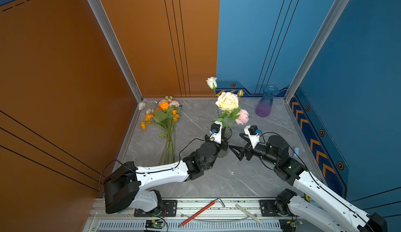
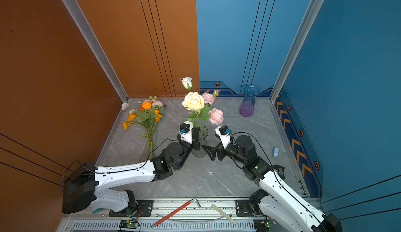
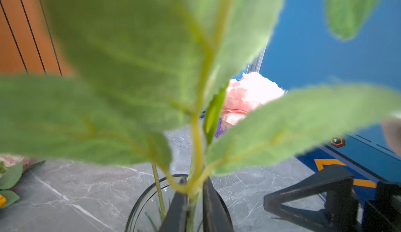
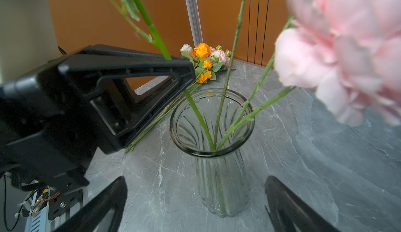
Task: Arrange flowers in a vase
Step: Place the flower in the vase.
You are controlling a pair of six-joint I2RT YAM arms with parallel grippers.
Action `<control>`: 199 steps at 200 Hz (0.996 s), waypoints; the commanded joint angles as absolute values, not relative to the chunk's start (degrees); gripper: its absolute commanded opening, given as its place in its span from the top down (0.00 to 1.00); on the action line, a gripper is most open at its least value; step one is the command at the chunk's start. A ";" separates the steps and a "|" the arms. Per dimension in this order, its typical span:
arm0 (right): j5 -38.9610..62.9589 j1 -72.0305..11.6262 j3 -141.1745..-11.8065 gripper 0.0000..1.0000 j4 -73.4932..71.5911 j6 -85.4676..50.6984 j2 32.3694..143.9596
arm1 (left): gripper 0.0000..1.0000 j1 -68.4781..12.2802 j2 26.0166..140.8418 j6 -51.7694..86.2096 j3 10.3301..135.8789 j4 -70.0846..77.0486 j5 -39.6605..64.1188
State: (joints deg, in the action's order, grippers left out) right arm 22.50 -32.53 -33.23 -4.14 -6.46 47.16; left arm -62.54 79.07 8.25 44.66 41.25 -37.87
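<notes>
A clear ribbed glass vase (image 4: 221, 176) stands mid-table and shows in both top views (image 1: 228, 134) (image 2: 201, 143). In it stand several flowers: a cream rose (image 1: 227, 101), a white bud (image 1: 211, 82) and a pink bloom (image 1: 242, 116) (image 4: 347, 46). My left gripper (image 3: 195, 182) hangs over the vase mouth, narrowly open. The cream rose's green stem (image 3: 192, 211) runs between its fingers, with a gap on one side. My right gripper (image 4: 196, 178) stands wide open beside the vase, holding nothing. The other flowers (image 1: 165, 116) (image 2: 147, 113) lie as a bunch at the table's left.
A blue-and-purple glass vase (image 1: 265, 103) stands at the back right corner. A small pale-blue object (image 1: 296, 151) lies by the right wall. A red-handled tool (image 1: 199, 212) and a white strip (image 1: 248, 213) rest on the front rail. Walls enclose three sides.
</notes>
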 commanded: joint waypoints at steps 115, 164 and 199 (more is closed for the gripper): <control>22.85 -32.34 -32.61 0.00 -5.36 -7.38 47.23 | 0.40 -55.97 67.14 16.57 46.76 14.49 -32.66; 22.88 -32.45 -32.73 0.00 -4.93 -7.14 46.76 | 0.35 -52.36 63.00 18.15 54.77 -6.44 -24.66; 21.59 -33.37 -33.68 0.00 -2.97 -6.38 46.71 | 0.35 -50.92 57.78 17.08 58.59 -22.99 -26.60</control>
